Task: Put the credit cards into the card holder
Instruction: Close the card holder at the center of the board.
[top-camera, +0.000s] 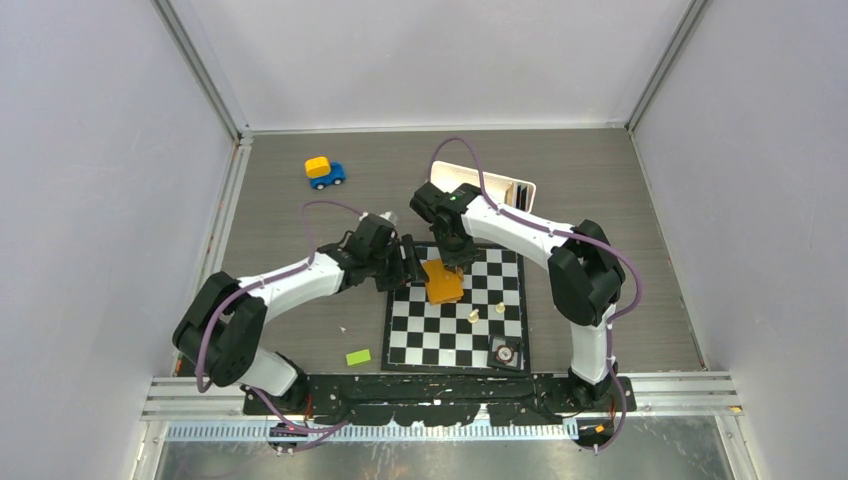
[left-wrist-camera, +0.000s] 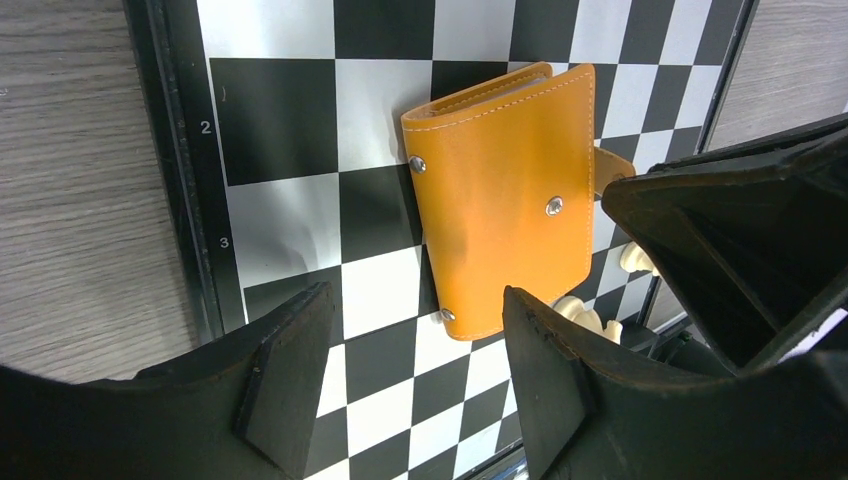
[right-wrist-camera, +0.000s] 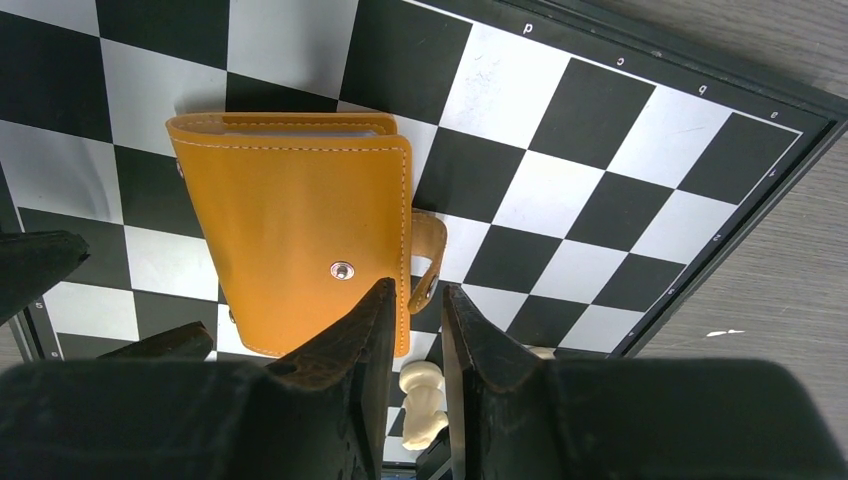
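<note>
The orange card holder (top-camera: 441, 281) lies folded shut on the chessboard (top-camera: 440, 345). It also shows in the left wrist view (left-wrist-camera: 505, 200) and the right wrist view (right-wrist-camera: 290, 230). No credit cards show; only a pale edge (right-wrist-camera: 300, 129) is visible between the holder's leaves. My left gripper (left-wrist-camera: 415, 375) is open and empty, low over the board just left of the holder. My right gripper (right-wrist-camera: 418, 300) stands over the holder's right edge. Its jaws are a narrow gap apart, with the loose snap strap (right-wrist-camera: 430, 255) at their tips.
Cream chess pieces (top-camera: 474, 316) and a small round dial (top-camera: 505, 352) sit on the board's near right. A white tray (top-camera: 525, 190) stands behind it. A blue and yellow toy car (top-camera: 324, 172) is at the back left. A green block (top-camera: 358, 357) is at the front left.
</note>
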